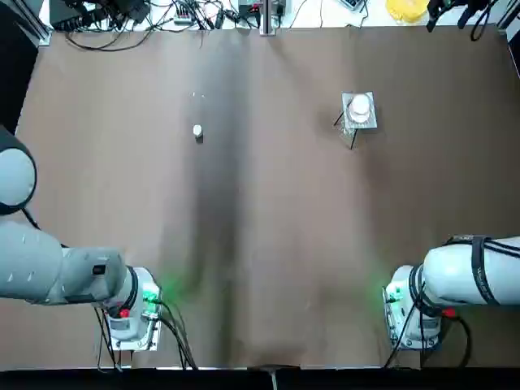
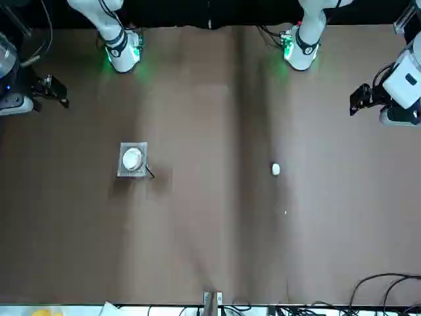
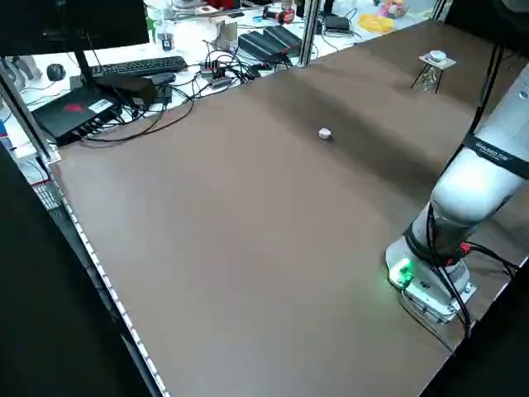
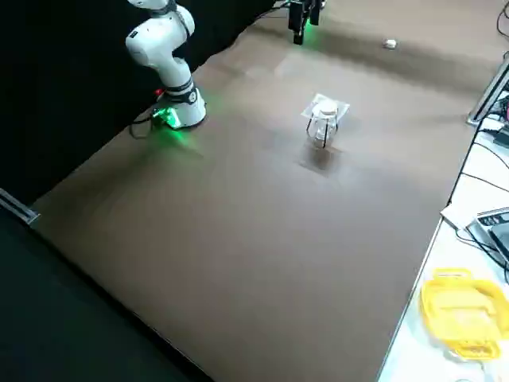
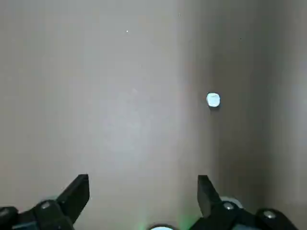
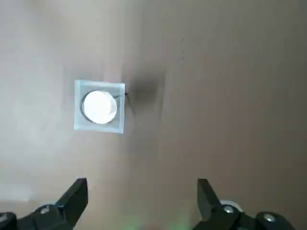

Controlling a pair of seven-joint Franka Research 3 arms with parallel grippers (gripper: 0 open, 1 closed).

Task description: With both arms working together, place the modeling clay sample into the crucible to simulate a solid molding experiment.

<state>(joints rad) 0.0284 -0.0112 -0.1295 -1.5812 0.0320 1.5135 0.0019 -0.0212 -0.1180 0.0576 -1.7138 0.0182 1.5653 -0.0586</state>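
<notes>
The modeling clay sample [image 1: 197,130] is just sitting by itself on the brown worktop [image 1: 260,268], nothing touching it. It's well apart from the crucible [image 1: 360,106], off toward the left arm's side of it and about level with it across the worktop. The crucible is perched on top of a little square grey mesh stand [image 1: 358,121] with thin wire legs, so it's raised off the surface, not resting on the worktop itself.

Both arms are pulled way back from the crucible, out at the near corners by their bases with the green lights on. The left pincer [image 5: 144,191] has its fingers spread wide, gripping nothing, and in its wrist view the clay pellet lies out ahead of it, a good way beyond the fingertips. The right pincer [image 6: 143,194] is likewise splayed apart and empty-handed, with the crucible on its stand in front of it, clear of the fingers.

Past the crucible, off the far edge of the worktop, there's a tangle of cables [image 1: 162,16].
</notes>
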